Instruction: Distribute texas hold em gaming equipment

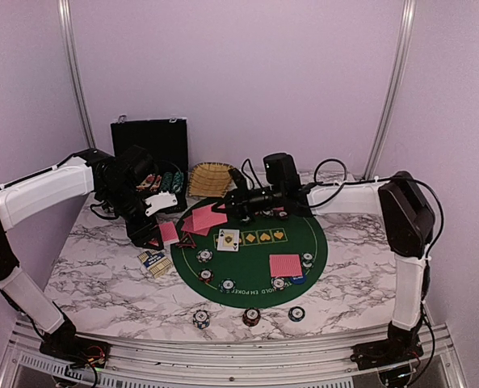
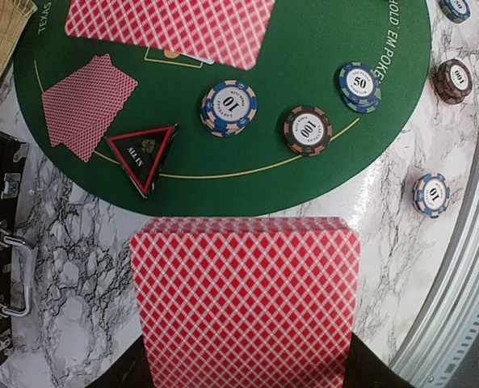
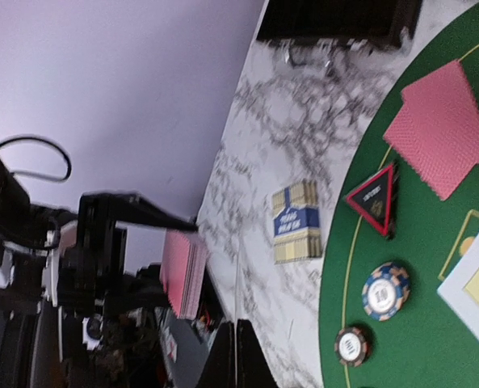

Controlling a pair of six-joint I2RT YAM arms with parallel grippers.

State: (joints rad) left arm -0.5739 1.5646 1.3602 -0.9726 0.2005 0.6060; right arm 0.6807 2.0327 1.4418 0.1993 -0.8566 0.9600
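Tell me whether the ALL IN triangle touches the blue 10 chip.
Apart. Left wrist view shows bare green felt between the triangle and the 10 chip.

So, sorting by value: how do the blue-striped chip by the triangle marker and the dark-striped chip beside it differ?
The blue-and-cream striped round chip reads 10; the dark brown-and-pink striped round chip reads 100 and lies farther from the black-red triangle marker. Both lie flat on the green felt mat.
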